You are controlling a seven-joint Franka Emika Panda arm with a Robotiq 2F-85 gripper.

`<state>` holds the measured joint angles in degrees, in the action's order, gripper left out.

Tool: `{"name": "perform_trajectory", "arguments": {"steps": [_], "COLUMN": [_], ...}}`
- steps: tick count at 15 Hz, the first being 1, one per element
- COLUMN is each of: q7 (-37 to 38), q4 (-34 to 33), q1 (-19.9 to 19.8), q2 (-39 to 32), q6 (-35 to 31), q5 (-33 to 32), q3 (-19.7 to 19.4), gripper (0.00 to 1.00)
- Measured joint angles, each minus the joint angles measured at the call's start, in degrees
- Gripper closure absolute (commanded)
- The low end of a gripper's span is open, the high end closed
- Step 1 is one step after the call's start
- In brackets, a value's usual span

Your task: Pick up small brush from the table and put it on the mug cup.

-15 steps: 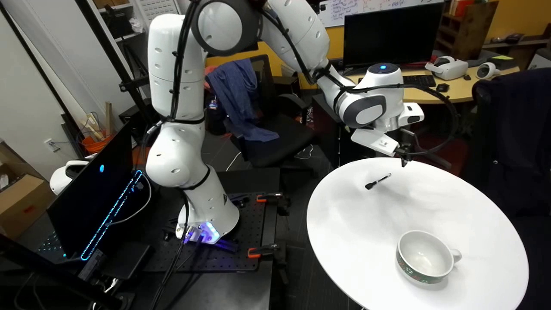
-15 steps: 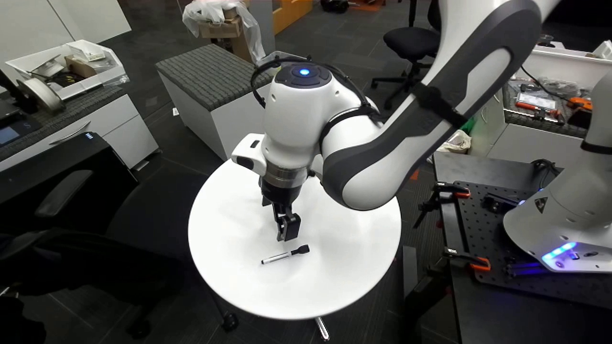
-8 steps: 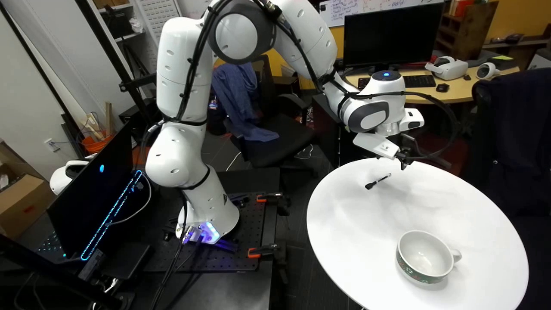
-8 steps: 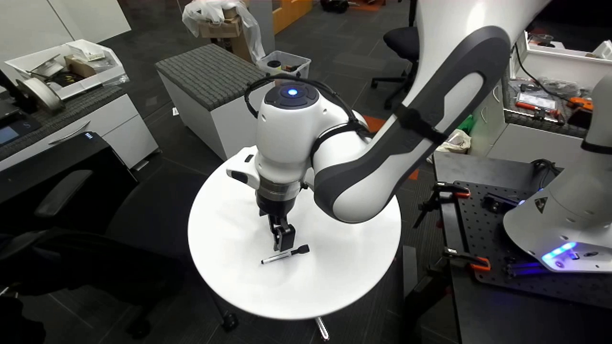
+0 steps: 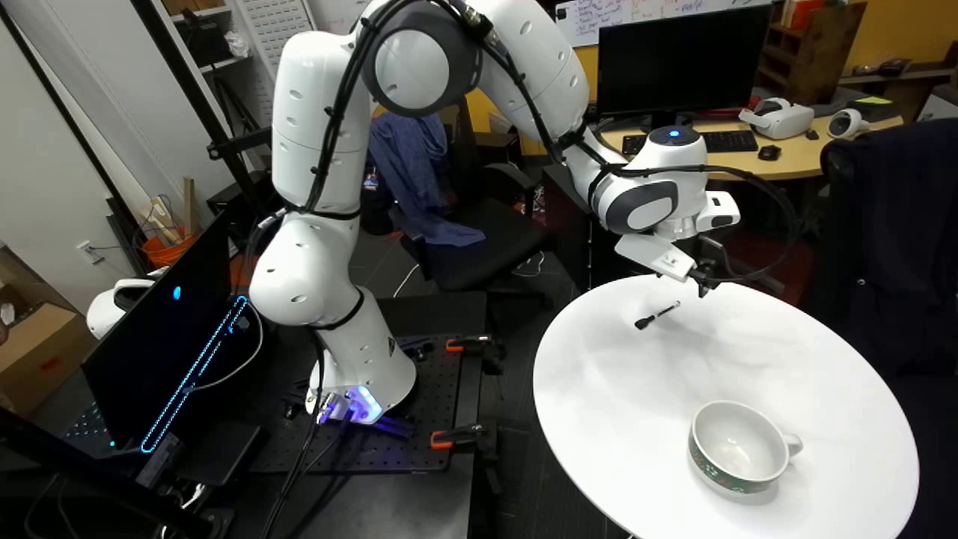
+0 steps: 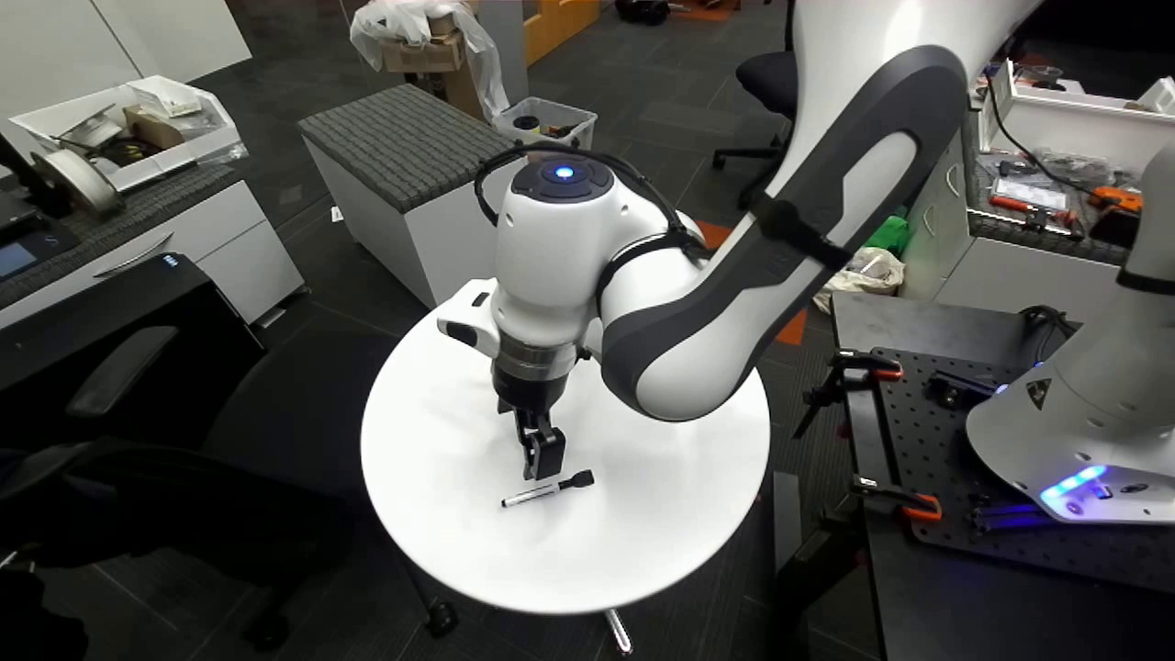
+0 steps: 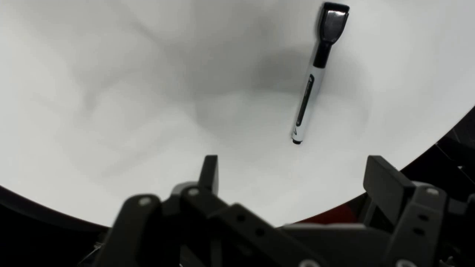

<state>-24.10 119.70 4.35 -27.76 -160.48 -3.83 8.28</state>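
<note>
The small brush, a slim white pen-like stick with a wide black brush-shaped end, lies on the round white table (image 5: 621, 404). The brush shows in both exterior views (image 5: 658, 314) (image 6: 548, 490) and upright in the wrist view (image 7: 311, 89), black end at the top. My gripper (image 7: 293, 163) is open and empty in the wrist view, its fingers wide apart below the brush's thin end. The gripper also shows in both exterior views (image 5: 703, 283) (image 6: 543, 454), above the table close to the brush. The mug cup (image 5: 737, 449) stands upright in an exterior view, far from the gripper.
The table's edge (image 7: 323, 212) passes near the fingers in the wrist view. A dark chair (image 5: 883, 247) stands at the table's far right. The robot's base bench with orange-tipped clamps (image 6: 895, 505) stands beside the table.
Over the last second my gripper has come down toward the brush. In the last half second it has hardly moved, rising very slightly. The brush and mug cup have not moved.
</note>
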Motion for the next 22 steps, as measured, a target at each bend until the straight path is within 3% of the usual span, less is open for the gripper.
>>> {"name": "perform_trajectory", "arguments": {"steps": [9,22], "q7": [0.0,0.0], "q4": [1.8,1.2], "q1": [-6.4,-7.9], "q2": [-3.1,-7.7], "q6": [-3.9,-3.9], "q5": [0.6,0.6], "q3": [5.8,7.6], "gripper": [0.0,0.0]}}
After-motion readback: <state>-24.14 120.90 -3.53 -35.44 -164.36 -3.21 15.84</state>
